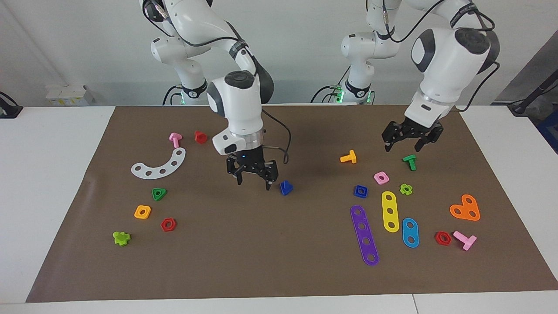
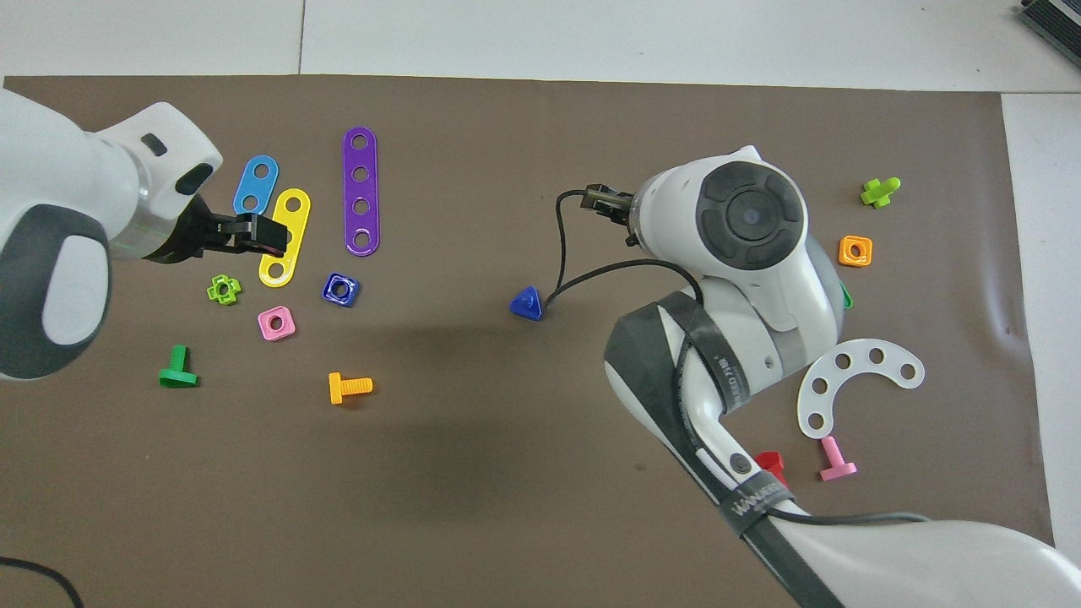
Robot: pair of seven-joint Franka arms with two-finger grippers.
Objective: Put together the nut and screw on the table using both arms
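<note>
Hovering spread and empty, the right hand point(image 1: 253, 173) sits high up, well away from the screw point(image 1: 286, 187), which lies toward the left arm's end; the left hand point(image 1: 412, 138), also spread, hangs over the green bolt point(image 1: 409, 162), near the nut point(image 1: 360, 191) on the table point(image 1: 244, 244).

I'm working in a robotics lab: two white arms point(image 1: 235, 87) are mounted at the edge of a plain white table point(image 1: 48, 174), with cables trailing from their bases against a bare pale wall. A brown mat point(image 1: 270, 261) covers the tabletop, and bright plastic toy parts point(image 1: 365, 234) lie scattered over it like test pieces, not household goods.
</note>
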